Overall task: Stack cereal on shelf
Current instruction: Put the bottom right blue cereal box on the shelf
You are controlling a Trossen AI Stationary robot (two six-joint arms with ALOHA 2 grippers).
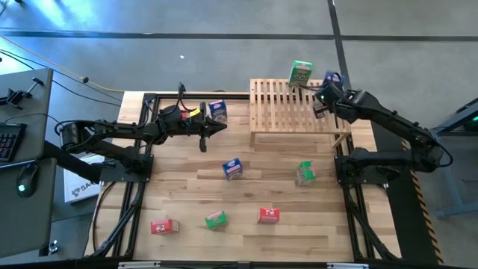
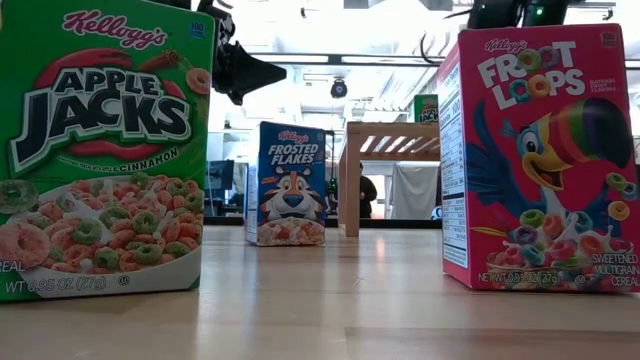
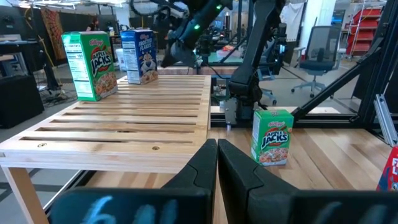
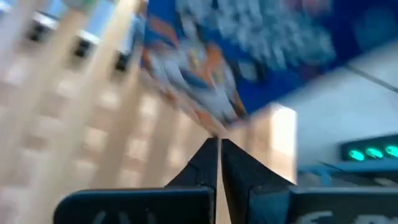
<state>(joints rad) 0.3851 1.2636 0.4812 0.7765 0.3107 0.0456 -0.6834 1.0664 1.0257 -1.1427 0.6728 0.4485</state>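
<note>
The shelf stands at the table's far right. A green cereal box and a blue one stand upright on its far part. My right gripper is shut, slanting down, its tips right beside that blue box. My left gripper hangs shut over the table's far left, level, touching nothing, next to another blue box. Standing on the tabletop are a blue box, two green ones and two red ones. My right gripper has its shut fingertips at the lower edge of the blue box on the shelf, slanting down toward the table's far edge. I cannot tell whether they touch it. The box stands upright on the slats.
The shelf's near slats are bare. A black frame runs around the tabletop. Bare planks lie between the scattered boxes at mid-table.
</note>
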